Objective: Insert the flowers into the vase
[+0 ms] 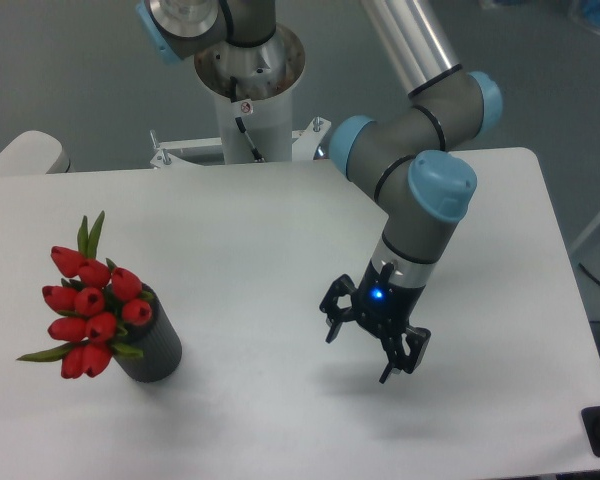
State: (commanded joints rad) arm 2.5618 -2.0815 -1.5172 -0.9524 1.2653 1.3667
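Here, one vase [151, 345], one bunch of flowers [92, 305], one open-fingered pincer [358, 356].

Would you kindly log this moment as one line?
flowers: in vase | hand: open, empty, right of vase | table: white

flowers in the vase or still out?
In. The red tulip bunch sits in the dark ribbed cylinder vase, buds above its rim; open gripper is apart.
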